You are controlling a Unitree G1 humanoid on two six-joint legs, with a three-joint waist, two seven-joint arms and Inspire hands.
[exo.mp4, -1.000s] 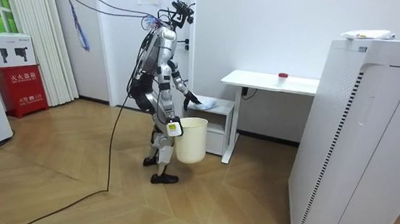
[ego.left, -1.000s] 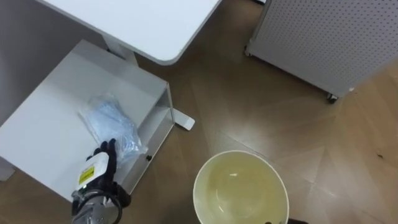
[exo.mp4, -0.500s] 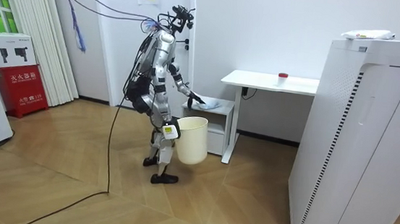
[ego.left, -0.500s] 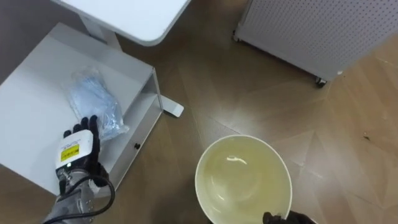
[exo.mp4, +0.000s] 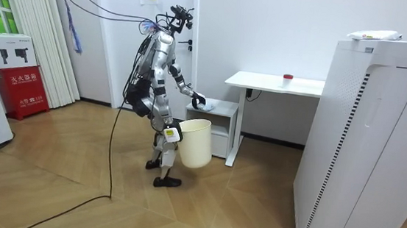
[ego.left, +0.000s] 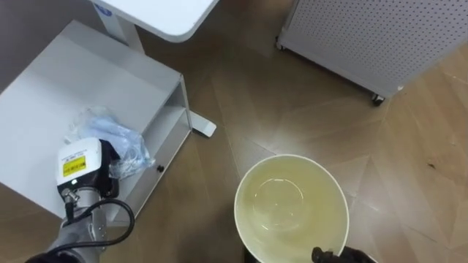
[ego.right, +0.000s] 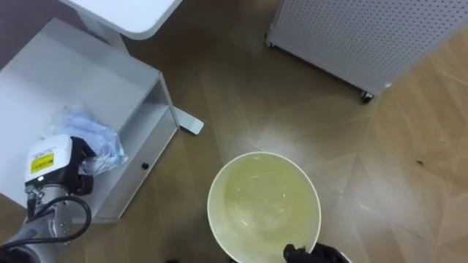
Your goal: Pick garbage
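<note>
Closing left hand (ego.left: 82, 168) on plastic bag (ego.left: 121, 139) atop white cabinet (ego.left: 66, 80); grip indeterminate. Right hand (ego.left: 338, 256) clasps bin (ego.left: 292, 158) rim. Desk (ego.left: 161, 11) overhead, perforated panel (ego.left: 365, 29) beyond.

A crumpled clear plastic bag (ego.left: 110, 135) is seen lying on the top of a low white cabinet (ego.left: 66, 80), w/ the cabinet, a desk foot (ego.left: 204, 129) & a perforated unit's caster (ego.left: 377, 101) borne by the wood floor (ego.left: 292, 95).
</note>
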